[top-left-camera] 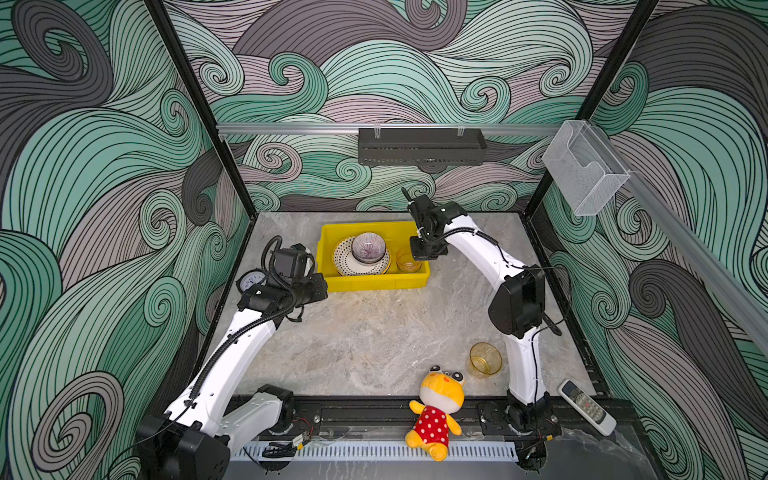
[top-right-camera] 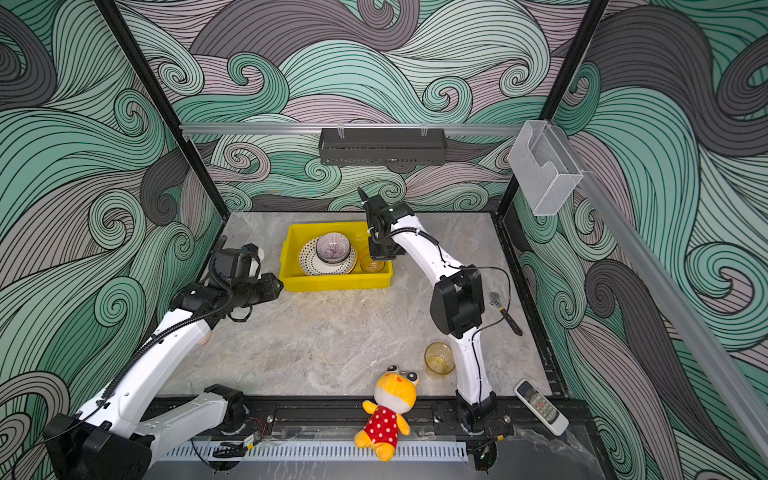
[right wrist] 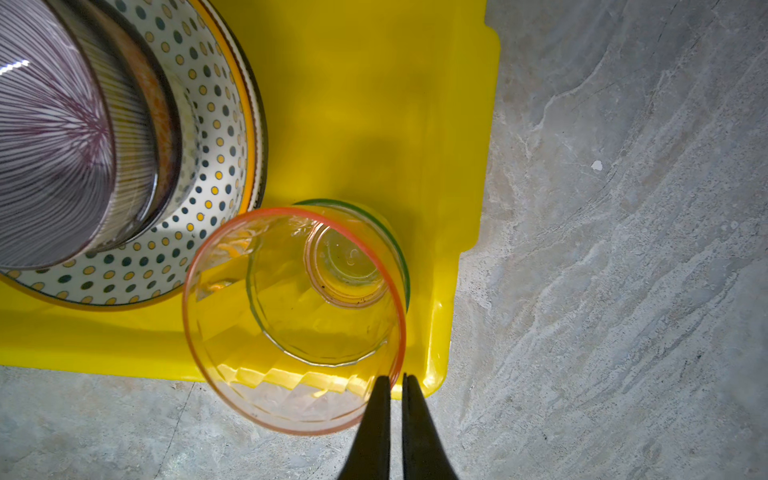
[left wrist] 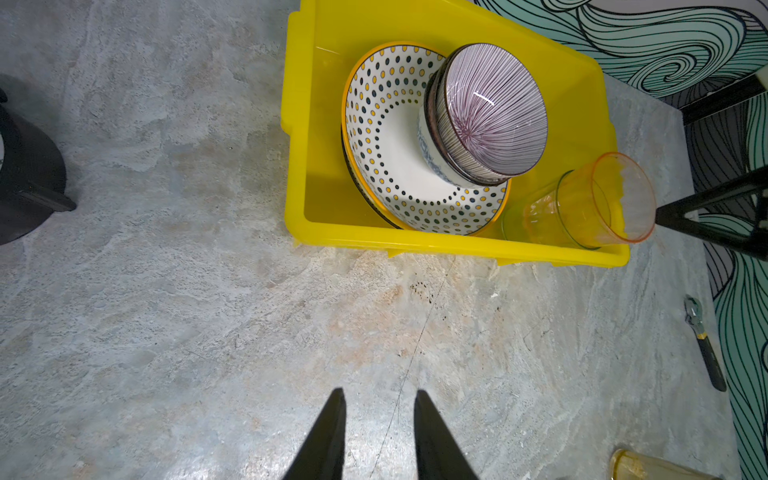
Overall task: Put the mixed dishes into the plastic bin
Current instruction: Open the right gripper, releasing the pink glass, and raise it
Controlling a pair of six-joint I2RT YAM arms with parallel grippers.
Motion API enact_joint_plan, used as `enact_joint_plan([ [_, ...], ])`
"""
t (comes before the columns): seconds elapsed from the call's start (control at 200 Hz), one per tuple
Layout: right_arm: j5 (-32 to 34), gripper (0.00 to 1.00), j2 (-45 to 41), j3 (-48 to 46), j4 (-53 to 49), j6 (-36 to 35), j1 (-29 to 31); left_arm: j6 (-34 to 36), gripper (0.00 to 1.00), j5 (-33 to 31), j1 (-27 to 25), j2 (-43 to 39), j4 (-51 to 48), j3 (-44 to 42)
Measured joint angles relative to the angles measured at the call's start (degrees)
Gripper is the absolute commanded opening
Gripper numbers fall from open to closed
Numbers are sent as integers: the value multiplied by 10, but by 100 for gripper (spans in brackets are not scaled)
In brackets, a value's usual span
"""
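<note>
The right end effector (right wrist: 397,377) is clamping the pink cup's (right wrist: 232,353) rim, one finger inside and one outside, holding it tilted in the green cup (left wrist: 509,226) at a corner of the bin (right wrist: 374,104). The cup probably needs lowering until it is sitting squarely. Then the fingers should be parting and lifting straight up, so they are not dragging the rim. The left end effector (left wrist: 379,399) is hovering apart and empty over the surface (top-left-camera: 374,332), where an amber cup (top-left-camera: 485,359) is lying outside the bin.

I count one yellow bin (top-left-camera: 374,282). Two stacked plates (left wrist: 376,124), the dotted one on top. Three nested bowls (left wrist: 492,112), as far as I can tell. Three cups: pink cup (right wrist: 232,311) and green cup (right wrist: 400,249) nested, amber cup (top-left-camera: 485,359) alone. One plush toy (top-left-camera: 438,409), one clock (top-left-camera: 250,280), one remote (top-left-camera: 587,407), one wrench (top-right-camera: 505,311).
</note>
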Motion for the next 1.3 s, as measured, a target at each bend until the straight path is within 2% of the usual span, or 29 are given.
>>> enact_joint_plan([
  [0.576, 2, 9, -9, -8, 0, 0, 0, 0, 32, -5, 0, -16, -6, 0],
  [0.896, -4, 10, -82, -45, 18, 5, 1, 0, 32, -3, 0, -21, -7, 0],
  [1.301, -13, 14, -172, -152, 58, 21, 2, 0, 32, 0, 0, -35, -18, -2],
])
